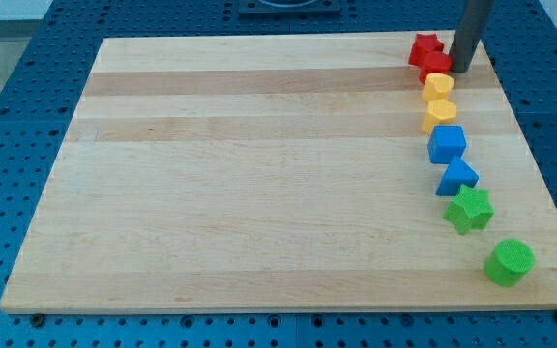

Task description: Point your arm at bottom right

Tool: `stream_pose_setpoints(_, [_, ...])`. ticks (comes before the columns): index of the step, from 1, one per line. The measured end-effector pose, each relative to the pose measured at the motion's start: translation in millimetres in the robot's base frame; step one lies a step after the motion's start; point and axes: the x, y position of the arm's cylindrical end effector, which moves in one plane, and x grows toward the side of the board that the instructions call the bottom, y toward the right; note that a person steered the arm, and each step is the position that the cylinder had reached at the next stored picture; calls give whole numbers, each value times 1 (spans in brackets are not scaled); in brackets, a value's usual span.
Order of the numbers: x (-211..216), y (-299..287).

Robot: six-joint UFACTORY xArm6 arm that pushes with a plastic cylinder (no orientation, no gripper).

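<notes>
Tip (459,70) stands at the board (259,174) top right corner, beside the red blocks (430,56); no fingers exist. Travel to bottom right corner remains.

Eight blocks are counted on the wooden board (259,174), and they come in pairs by colour. Two red ones are seen: a red star (425,46) and a red block (437,65) whose shape cannot be made out. Two yellows are tallied: a yellow block (438,85) and a yellow heart-like block (440,113). Two blues are logged: a blue cube (447,143) and a blue triangle (458,177). Two greens are noted: a green star (469,208) and a green cylinder (509,261). One rod is counted, with my tip (459,70).
</notes>
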Motion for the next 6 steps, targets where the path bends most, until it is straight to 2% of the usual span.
stream_pose_setpoints(1, [0, 0])
stream_pose_setpoints(2, [13, 41])
stream_pose_setpoints(3, [81, 58])
stream_pose_setpoints(4, [181, 54])
stream_pose_setpoints(6, [255, 54])
